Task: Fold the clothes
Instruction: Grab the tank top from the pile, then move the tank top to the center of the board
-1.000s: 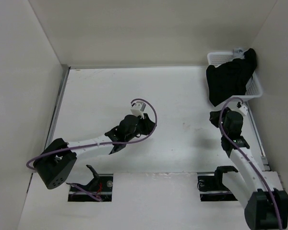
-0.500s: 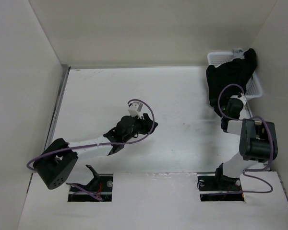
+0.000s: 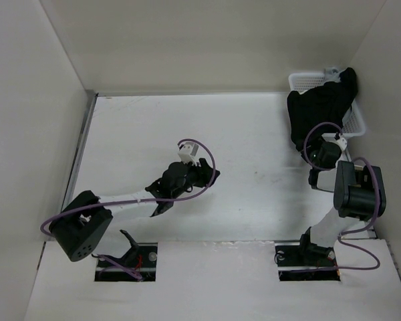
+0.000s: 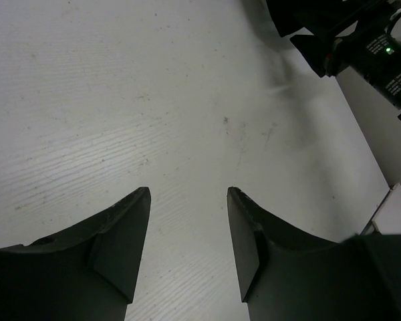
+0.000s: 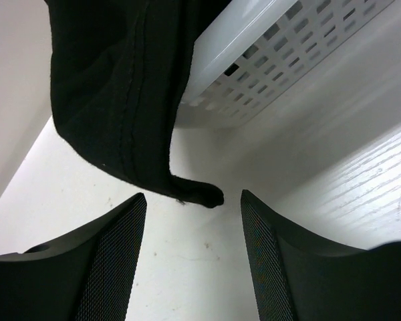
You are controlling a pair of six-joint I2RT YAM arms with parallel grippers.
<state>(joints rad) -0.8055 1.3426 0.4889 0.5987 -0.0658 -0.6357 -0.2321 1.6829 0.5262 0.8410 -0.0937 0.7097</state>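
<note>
**Inspector:** State the pose of the left arm (image 3: 127,200).

**Technician:** It reaches low and forward from its base at the near left edge toward the middle of the table (image 3: 154,127); the left gripper (image 4: 187,192) is angled down over bare tabletop; its jaws stand spread, with nothing between them.

**Inspector:** And the right arm (image 3: 357,190)?

**Technician:** It is folded back on itself; the elbow sits raised above the base, and the wrist points toward the far left; the right gripper (image 5: 192,197) is likewise spread wide and holds nothing.

**Inspector:** Location of the black shirt (image 3: 317,114)?

**Technician:** It lies bunched in the white basket (image 3: 355,126) at the far right corner; part of it hangs over the basket's near wall, down to the table; in the right wrist view the hanging hem ends just ahead of the gap between the fingers (image 5: 113,267); neither of them touches it.
</note>
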